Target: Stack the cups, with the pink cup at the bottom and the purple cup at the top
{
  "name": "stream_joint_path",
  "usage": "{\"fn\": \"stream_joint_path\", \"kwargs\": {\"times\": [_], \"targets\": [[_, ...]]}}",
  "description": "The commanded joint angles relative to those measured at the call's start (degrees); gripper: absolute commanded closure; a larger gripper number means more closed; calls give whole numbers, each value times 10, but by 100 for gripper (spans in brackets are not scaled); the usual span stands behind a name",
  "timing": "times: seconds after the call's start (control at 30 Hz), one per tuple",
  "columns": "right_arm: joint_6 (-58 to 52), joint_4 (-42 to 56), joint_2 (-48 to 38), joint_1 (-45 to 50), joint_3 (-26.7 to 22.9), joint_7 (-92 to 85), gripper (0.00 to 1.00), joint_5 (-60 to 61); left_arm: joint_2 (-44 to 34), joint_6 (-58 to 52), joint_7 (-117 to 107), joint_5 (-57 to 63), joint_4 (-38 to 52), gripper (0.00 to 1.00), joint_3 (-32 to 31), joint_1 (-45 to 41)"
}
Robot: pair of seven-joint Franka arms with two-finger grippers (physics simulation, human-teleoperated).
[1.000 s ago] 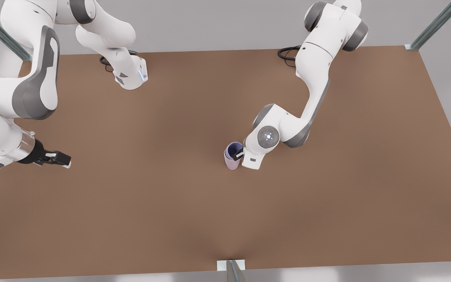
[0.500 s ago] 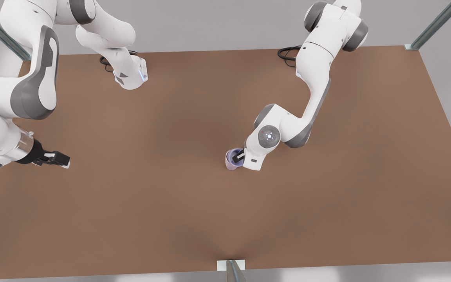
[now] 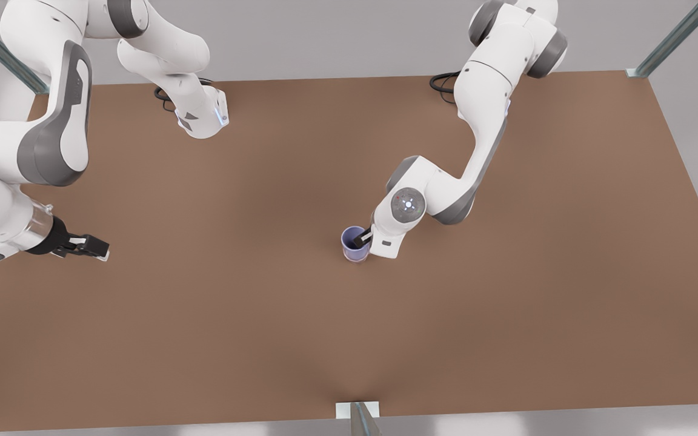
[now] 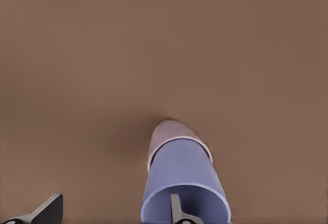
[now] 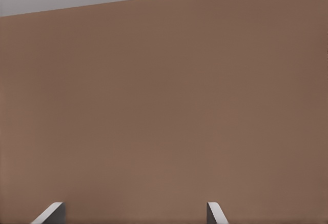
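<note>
Matte lavender tapered purple cup (image 4: 185,183) nested in dusty-pink tumbler (image 4: 171,131), mid-bench (image 3: 203,339). Left end effector (image 3: 365,241) fingers apart, straddling its wall; lift straight up, avoid tipping. Right end effector (image 3: 85,247) waits, apart.

I see just a sliver of the pink cup (image 4: 169,134); the purple cup (image 4: 187,175) sits inside it, rim cut by my left wrist view's edge. The left gripper (image 3: 363,238) is partly behind its own wrist from the front.
</note>
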Motion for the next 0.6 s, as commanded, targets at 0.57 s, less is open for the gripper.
{"fn": "stream_joint_path", "kwargs": {"times": [0.57], "targets": [[7, -1, 1, 0, 0, 0, 0, 4, -220, -249, 557, 113, 48, 0, 65, 180]]}}
